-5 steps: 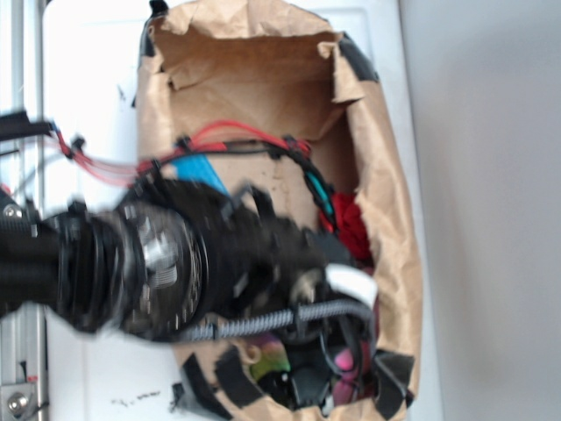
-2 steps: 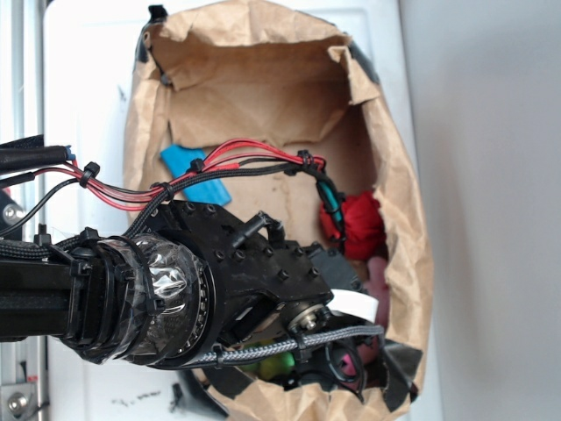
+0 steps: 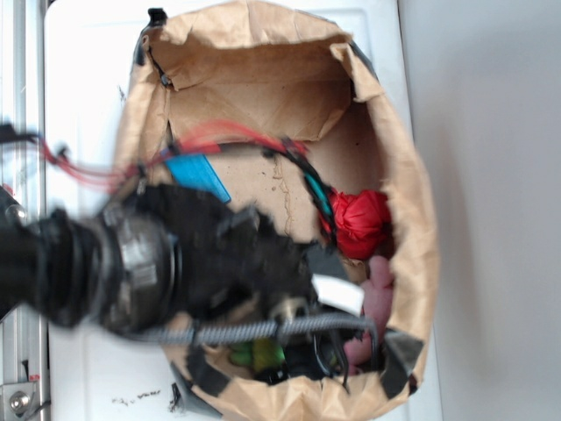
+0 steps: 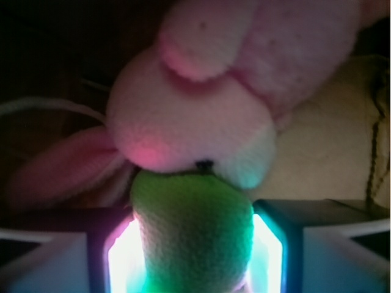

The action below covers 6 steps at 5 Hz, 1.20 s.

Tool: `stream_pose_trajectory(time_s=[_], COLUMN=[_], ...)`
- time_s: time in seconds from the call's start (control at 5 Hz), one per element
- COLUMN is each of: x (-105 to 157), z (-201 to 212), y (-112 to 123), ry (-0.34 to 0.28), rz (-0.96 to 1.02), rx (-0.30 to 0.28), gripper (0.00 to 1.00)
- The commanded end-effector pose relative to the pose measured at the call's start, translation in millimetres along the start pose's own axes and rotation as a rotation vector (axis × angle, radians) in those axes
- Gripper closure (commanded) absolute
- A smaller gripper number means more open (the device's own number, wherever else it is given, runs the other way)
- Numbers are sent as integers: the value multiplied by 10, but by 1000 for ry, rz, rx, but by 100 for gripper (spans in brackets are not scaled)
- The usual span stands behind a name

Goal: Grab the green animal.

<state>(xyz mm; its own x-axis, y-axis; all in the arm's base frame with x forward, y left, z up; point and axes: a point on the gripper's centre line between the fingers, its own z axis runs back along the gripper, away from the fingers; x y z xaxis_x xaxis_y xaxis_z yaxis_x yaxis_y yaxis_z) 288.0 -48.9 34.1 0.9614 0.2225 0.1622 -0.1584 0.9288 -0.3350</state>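
Observation:
In the wrist view the lime-green animal (image 4: 192, 232) fills the gap between my gripper's (image 4: 192, 259) two lit pads (image 4: 272, 247), and both pads press its sides. The pink plush animal (image 4: 195, 116) lies right against its far end. From the exterior view the arm reaches down into the near end of the brown paper bag (image 3: 405, 175). A patch of the green animal (image 3: 259, 355) shows under the wrist there. The fingers themselves are hidden by the arm and cables.
A red cloth ball (image 3: 361, 224) rests against the bag's right wall, with the pink plush (image 3: 379, 298) just below it. A blue flat piece (image 3: 197, 174) lies on the bag floor at the left. The bag walls stand close around the gripper.
The arm is blurred and has shifted slightly left within the bag. More of the red ball and the pink plush shows now. The green animal stays under the wrist.

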Motion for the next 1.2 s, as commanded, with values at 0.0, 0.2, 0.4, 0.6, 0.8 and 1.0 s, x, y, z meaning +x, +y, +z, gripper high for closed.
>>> stream_pose_trajectory(time_s=[0.0, 0.2, 0.4, 0.6, 0.8, 1.0], x=[34, 41, 36, 13, 95, 100], z=[945, 1147, 1353, 1532, 1593, 1619], y=[210, 246, 206, -44, -246, -393], ry=[-85, -117, -206, -271, -288, -312], rz=[143, 140, 62, -11, -20, -80], rx=[-5, 30, 96, 190, 253, 269], gripper=[100, 100, 100, 100, 100, 100])
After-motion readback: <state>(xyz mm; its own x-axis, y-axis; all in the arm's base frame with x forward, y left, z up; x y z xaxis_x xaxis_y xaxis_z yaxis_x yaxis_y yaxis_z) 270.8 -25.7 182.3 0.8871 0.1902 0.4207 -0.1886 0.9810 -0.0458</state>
